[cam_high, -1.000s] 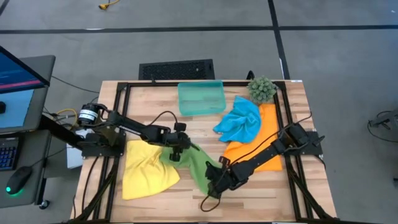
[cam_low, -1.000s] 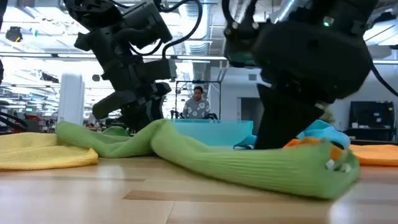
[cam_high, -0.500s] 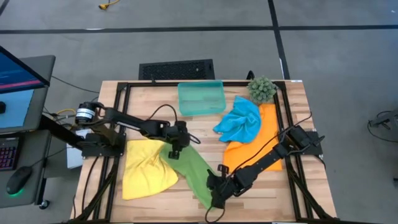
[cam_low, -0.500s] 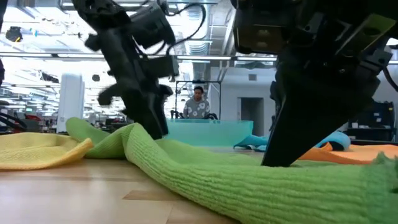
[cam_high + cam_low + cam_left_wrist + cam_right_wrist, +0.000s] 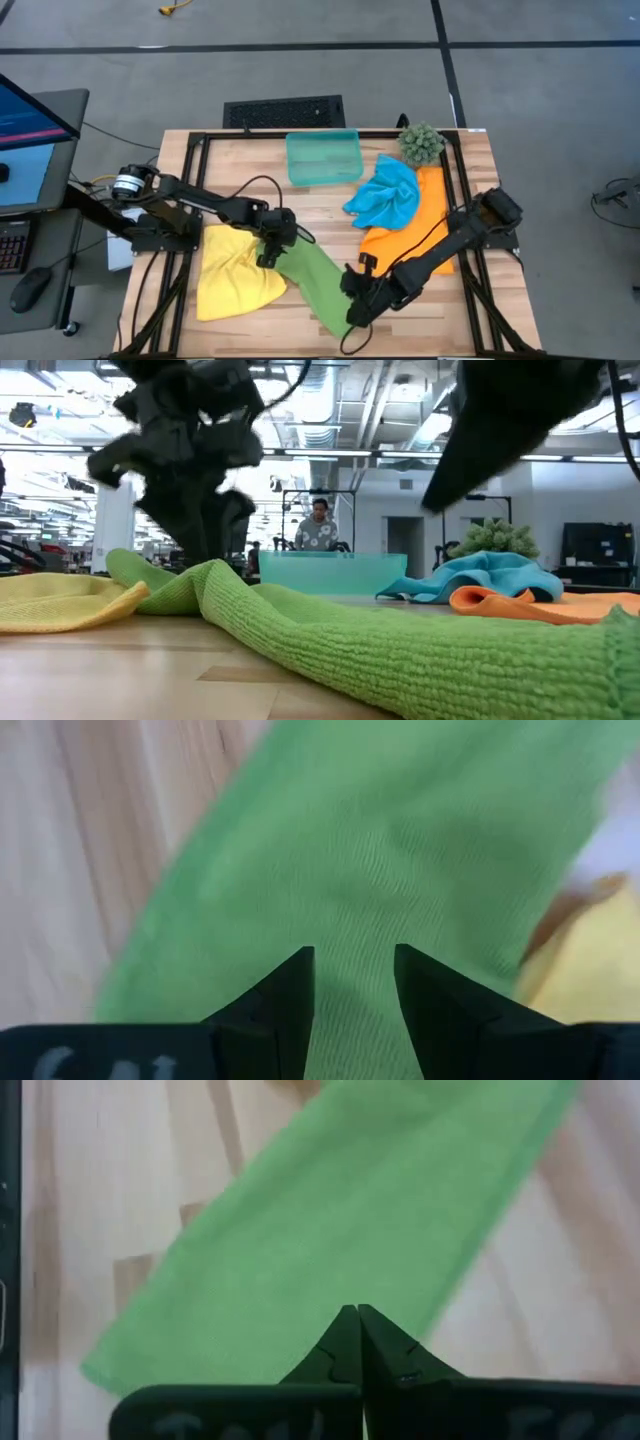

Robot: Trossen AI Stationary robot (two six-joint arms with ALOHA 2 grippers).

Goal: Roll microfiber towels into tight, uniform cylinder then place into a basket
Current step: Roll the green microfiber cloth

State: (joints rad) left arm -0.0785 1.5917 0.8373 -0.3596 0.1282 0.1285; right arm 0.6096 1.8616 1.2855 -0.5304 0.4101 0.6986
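Observation:
The green towel (image 5: 315, 285) lies as a long flat strip on the wooden table, slanting from the yellow towel (image 5: 235, 280) toward the near edge. My left gripper (image 5: 266, 255) stands open over the strip's far-left end (image 5: 380, 850). My right gripper (image 5: 352, 312) is shut and hangs clear above the strip's near end (image 5: 330, 1250). The blue towel (image 5: 385, 195) lies crumpled, partly on the orange towel (image 5: 410, 240). The teal basket (image 5: 323, 157) stands at the far edge. My left gripper's open fingers (image 5: 300, 995) point steeply down over the green towel's far-left end. I cannot tell whether their tips touch the cloth. No cloth is gathered between them.
A spiky green plant ball (image 5: 421, 143) sits at the far right corner beside the basket. Black frame rails run along the table's edges (image 5: 470, 290). Bare wood shows between the basket and the green towel (image 5: 310, 215). A person stands far off in the room (image 5: 318, 525).
My right gripper, shut throughout, rose clear of the green towel. The towel's near part has been drawn out from a bunched fold into a flat strip. My left gripper has tipped and shifted a little toward the yellow towel.

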